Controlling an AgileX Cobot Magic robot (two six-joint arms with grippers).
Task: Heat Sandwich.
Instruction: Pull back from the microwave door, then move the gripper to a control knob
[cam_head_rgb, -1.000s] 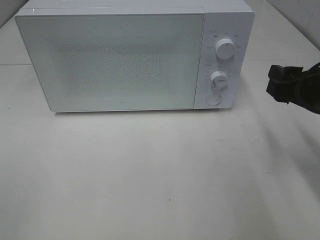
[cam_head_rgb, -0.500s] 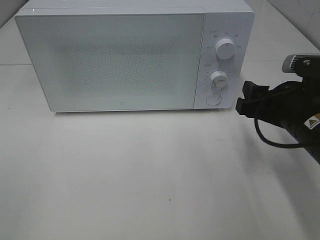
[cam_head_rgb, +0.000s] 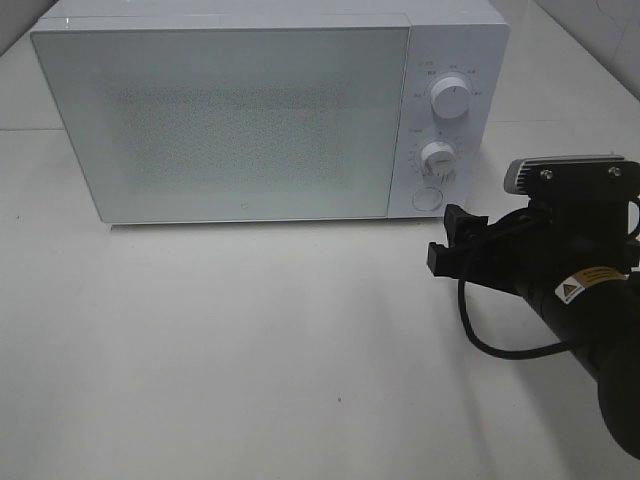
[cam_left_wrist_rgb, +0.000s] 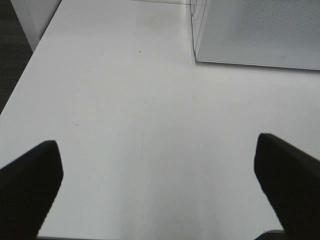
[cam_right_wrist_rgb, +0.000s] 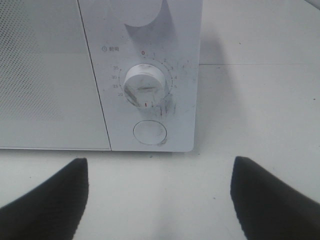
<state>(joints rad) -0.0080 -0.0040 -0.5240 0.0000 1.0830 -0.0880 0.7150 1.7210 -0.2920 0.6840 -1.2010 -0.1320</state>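
Note:
No sandwich shows in any view. A white microwave (cam_head_rgb: 230, 120) stands at the back of the table with its door shut. My right gripper (cam_head_rgb: 445, 238) is open and empty, low over the table just in front of the control panel's lower right corner. In the right wrist view this gripper (cam_right_wrist_rgb: 160, 165) faces the round door button (cam_right_wrist_rgb: 150, 132), with the timer knob (cam_right_wrist_rgb: 145, 85) above it. My left gripper (cam_left_wrist_rgb: 157, 145) is open and empty over bare table, with the microwave's front corner (cam_left_wrist_rgb: 260, 30) ahead of it. The exterior high view does not show the left arm.
The panel carries an upper knob (cam_head_rgb: 450, 100), the timer knob (cam_head_rgb: 437, 157) and the round button (cam_head_rgb: 427, 198). A black cable (cam_head_rgb: 490, 340) loops under the right arm. The white tabletop (cam_head_rgb: 250, 340) stretches in front of the microwave.
My right arm has come in from the right edge, leftward and nearer the front, ending by the control panel. Its jaws stay open. The microwave has not moved.

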